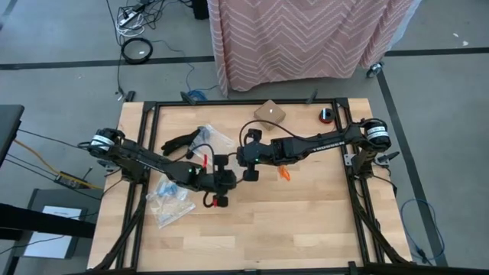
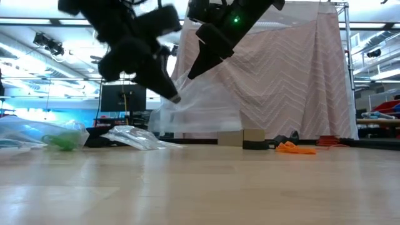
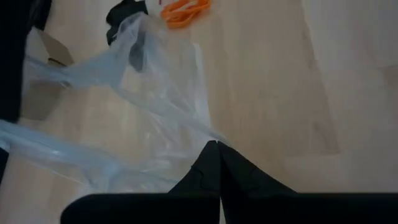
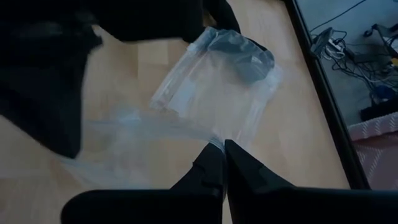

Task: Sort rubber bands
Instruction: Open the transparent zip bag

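Both the left gripper (image 3: 219, 146) and right gripper (image 4: 222, 144) are pinching one clear bag (image 4: 211, 93) aloft (jaws clamped on film), risking a tear or slip while orange rubber bands (image 1: 284, 174) are lying on the table nearby.

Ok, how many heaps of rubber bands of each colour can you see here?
Orange heap, loose on the table: 1
Black: 0 that I can tell
Green heap, inside a second bag: 1
Blue: 1
Total: 3 heaps
Left pincer and right pincer hold a third bag.
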